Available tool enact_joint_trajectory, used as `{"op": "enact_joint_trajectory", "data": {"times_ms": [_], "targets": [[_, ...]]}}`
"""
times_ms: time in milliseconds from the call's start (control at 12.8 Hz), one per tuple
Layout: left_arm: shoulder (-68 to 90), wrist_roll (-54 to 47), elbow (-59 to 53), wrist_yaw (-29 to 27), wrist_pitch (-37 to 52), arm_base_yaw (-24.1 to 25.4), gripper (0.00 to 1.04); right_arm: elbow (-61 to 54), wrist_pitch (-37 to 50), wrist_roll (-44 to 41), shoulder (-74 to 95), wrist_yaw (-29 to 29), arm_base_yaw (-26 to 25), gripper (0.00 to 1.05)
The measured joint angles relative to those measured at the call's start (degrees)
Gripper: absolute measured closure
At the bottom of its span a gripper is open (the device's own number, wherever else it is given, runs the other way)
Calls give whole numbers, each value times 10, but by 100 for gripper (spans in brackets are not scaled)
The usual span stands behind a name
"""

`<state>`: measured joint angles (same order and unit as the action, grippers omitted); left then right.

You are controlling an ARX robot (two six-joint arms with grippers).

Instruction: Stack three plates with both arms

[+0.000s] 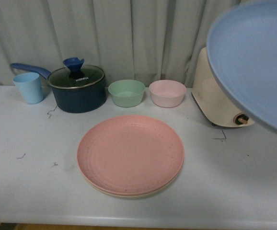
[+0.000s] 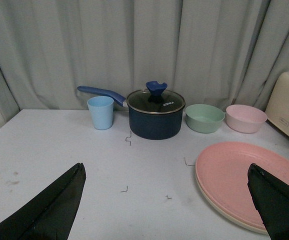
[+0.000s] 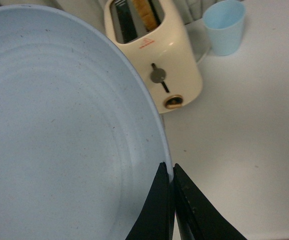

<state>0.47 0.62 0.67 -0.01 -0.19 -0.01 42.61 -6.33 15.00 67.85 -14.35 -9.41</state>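
Held up close to the lens, the light blue plate (image 1: pixel 253 57) is tilted and well clear of the worktop (image 1: pixel 28 187). The right end effector (image 3: pixel 171 172) is clamped on its rim, one finger above and one below. A cream toaster (image 3: pixel 154 55) stands beneath and just beyond that grip.

The pink plate (image 1: pixel 130 153) lies on the cream-beige plate (image 1: pixel 129 195). This pair sits lower than the right end effector and towards the left arm's side of it, near the right-hand finger of the left end effector (image 2: pixel 165 167). The left one's fingers stand wide apart and hold nothing.

The step in hand looks like the last placement. The plate should clear the toaster as it crosses, then be levelled and centred over the pink plate. It is best lowered until the rims nest, and only then released. An edge grip lets a plate swing, so slow travel seems wise. The left end effector should stay outside the stack's rim.
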Motion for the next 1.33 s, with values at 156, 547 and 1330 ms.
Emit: {"op": "enact_joint_trajectory", "data": {"times_ms": [156,547,1330], "targets": [[0,0,0,0,0,0,7,22,61,63,91,38,87,102],[0,0,0,0,0,0,7,126,116,118,316,78,221,102],[0,0,0,0,0,0,7,158,118,133,402,86,253,102]]}}
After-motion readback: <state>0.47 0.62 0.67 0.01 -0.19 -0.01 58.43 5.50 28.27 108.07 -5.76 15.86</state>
